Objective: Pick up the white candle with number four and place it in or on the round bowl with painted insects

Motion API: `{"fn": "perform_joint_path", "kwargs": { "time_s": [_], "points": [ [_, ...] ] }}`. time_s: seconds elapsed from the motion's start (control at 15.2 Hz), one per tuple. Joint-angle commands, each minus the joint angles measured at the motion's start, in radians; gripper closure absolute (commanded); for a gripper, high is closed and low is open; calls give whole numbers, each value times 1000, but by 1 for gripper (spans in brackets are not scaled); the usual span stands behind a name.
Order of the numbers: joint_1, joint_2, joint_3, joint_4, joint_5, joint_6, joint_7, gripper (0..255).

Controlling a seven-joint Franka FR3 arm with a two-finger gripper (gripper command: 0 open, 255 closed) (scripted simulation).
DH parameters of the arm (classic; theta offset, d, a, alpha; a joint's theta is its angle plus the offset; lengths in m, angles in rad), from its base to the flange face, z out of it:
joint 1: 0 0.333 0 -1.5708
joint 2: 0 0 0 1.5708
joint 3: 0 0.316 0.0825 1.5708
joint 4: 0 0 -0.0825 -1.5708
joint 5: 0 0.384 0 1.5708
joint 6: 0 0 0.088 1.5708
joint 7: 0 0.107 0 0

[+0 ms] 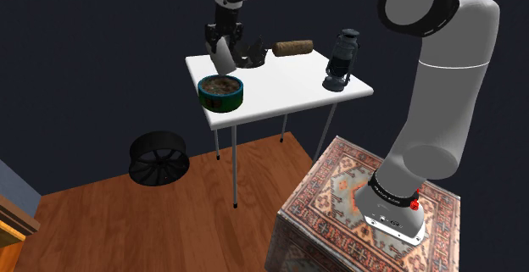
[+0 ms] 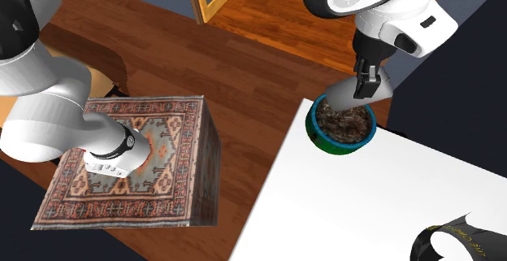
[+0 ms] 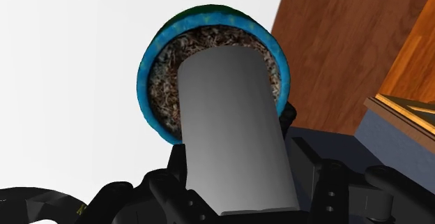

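White tabletop (image 2: 341, 202): black gripper (image 2: 367, 79) clasps a tilted grey-white candle (image 3: 233, 132) over the blue-rimmed bowl (image 3: 148, 58) at its corner.

One pale grey candle (image 3: 233, 132) is counted, and one round bowl (image 1: 221, 92). One dark lantern (image 1: 341, 58), one brown roll (image 1: 292, 47) and one black curved band (image 1: 252, 56) are tallied. A single white worktop (image 1: 288, 84) is logged, then one black wheel rim (image 1: 159, 158) and one rug-patterned stand (image 1: 339, 185).
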Motion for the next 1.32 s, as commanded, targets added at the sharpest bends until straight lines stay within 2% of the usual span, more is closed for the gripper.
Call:
{"fn": "perform_joint_path", "kwargs": {
  "time_s": [0.0, 0.53, 1.06, 1.12, 1.25],
  "points": [
    [0, 2, 0, -26, 0, 29, -1, 255],
    [0, 21, 0, -119, 1, 142, -1, 255],
    [0, 21, 0, -119, 1, 142, -1, 255],
    [0, 22, 0, -119, 1, 142, -1, 0],
    [1, 22, 0, -119, 0, 142, 0, 0]
  ]
}}
